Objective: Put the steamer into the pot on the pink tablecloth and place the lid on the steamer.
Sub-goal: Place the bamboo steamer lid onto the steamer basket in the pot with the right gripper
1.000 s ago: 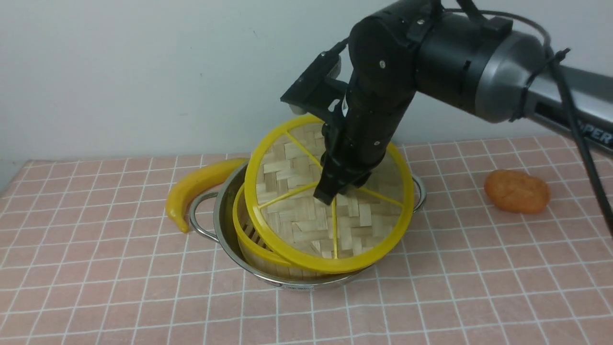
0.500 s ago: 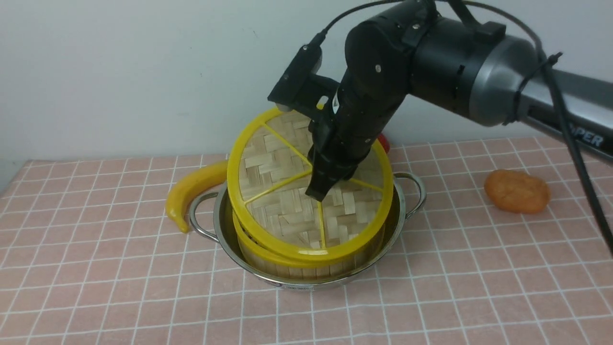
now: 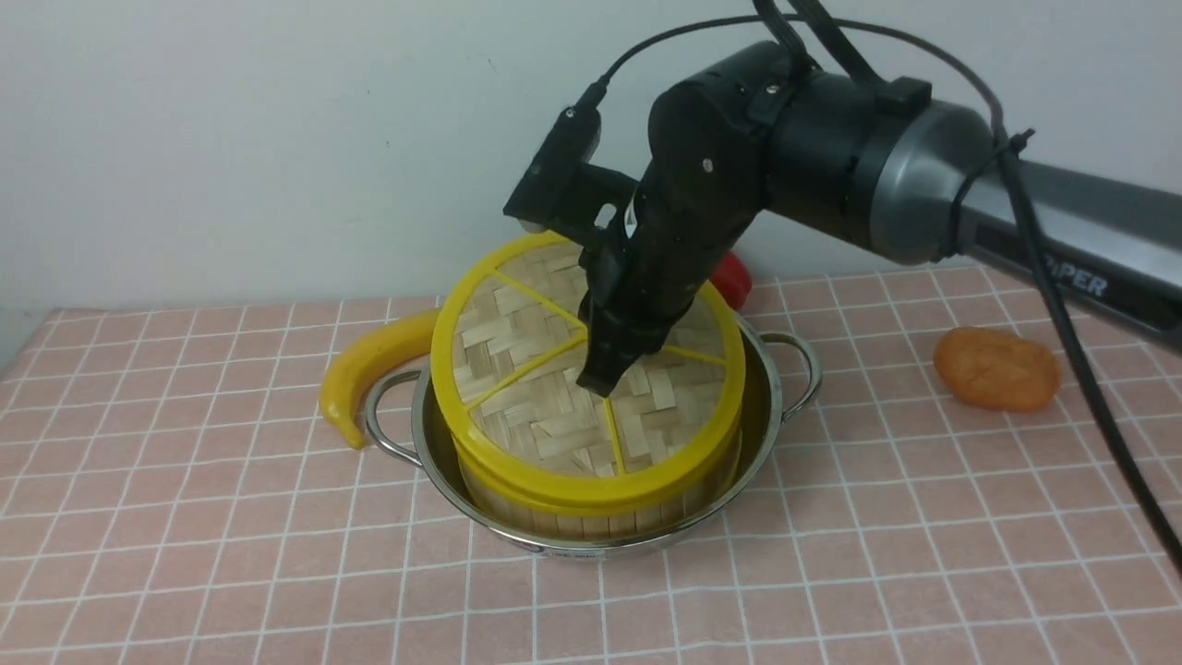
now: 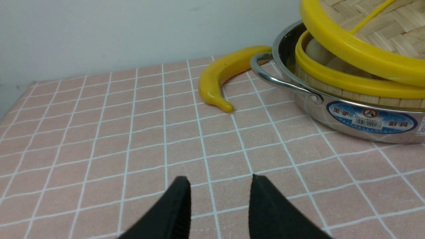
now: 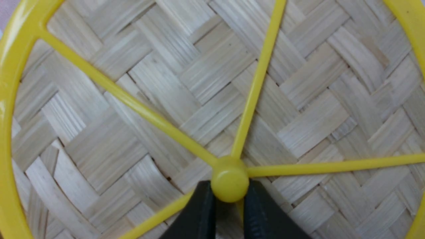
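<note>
The steel pot (image 3: 427, 434) stands on the pink tablecloth (image 3: 231, 554) with the bamboo steamer (image 3: 591, 519) inside it. The woven lid (image 3: 526, 369) lies over the steamer, still a little tilted. In the left wrist view the lid (image 4: 348, 56) is raised on one side above the steamer rim (image 4: 332, 83), and pale buns show in the gap. My right gripper (image 3: 600, 377) is shut on the lid's yellow centre knob (image 5: 229, 179), one finger on each side. My left gripper (image 4: 220, 181) is open over bare cloth, well short of the pot (image 4: 332, 114).
A yellow banana (image 3: 369, 365) lies against the pot's left handle. A red object (image 3: 734, 277) sits behind the pot, mostly hidden by my right arm. An orange lump (image 3: 995, 369) rests on the cloth at the right. A wall runs behind the table.
My right gripper has carried the lid left and down. The lid went from steeply tilted and offset to the right to nearly level over the steamer.
</note>
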`<action>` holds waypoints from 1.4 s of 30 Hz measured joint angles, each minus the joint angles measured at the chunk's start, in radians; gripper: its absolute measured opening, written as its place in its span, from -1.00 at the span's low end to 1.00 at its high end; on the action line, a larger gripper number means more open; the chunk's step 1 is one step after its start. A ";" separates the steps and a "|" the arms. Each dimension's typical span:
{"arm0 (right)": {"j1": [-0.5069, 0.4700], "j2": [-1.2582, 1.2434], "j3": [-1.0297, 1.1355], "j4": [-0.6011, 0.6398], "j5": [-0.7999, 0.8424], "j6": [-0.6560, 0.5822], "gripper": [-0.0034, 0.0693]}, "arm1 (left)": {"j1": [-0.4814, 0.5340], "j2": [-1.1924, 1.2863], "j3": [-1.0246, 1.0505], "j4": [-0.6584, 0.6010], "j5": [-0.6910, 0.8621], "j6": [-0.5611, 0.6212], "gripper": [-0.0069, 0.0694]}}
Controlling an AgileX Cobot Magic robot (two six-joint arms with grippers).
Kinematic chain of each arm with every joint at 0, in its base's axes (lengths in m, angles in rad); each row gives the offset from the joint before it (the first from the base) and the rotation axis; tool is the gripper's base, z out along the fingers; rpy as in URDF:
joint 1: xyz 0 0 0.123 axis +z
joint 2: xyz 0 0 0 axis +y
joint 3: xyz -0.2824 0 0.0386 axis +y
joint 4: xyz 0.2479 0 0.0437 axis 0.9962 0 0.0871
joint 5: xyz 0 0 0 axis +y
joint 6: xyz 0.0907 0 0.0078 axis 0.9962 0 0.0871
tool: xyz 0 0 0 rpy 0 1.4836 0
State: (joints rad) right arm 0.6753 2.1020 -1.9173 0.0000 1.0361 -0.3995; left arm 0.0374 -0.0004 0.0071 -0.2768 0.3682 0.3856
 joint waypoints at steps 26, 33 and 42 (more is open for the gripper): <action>0.000 0.000 0.000 0.029 -0.086 0.002 -0.85 | 0.000 0.000 0.000 0.000 0.000 0.000 -0.18; 0.000 0.038 -0.001 0.146 -0.187 -0.012 -0.22 | 0.000 0.000 0.000 0.000 0.000 0.000 -0.18; 0.000 0.108 -0.001 0.166 -0.251 -0.025 0.07 | 0.000 0.000 0.000 0.000 0.000 0.000 -0.18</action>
State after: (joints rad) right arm 0.6753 2.2097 -1.9185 0.1661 0.7855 -0.4241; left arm 0.0374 -0.0004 0.0071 -0.2768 0.3682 0.3856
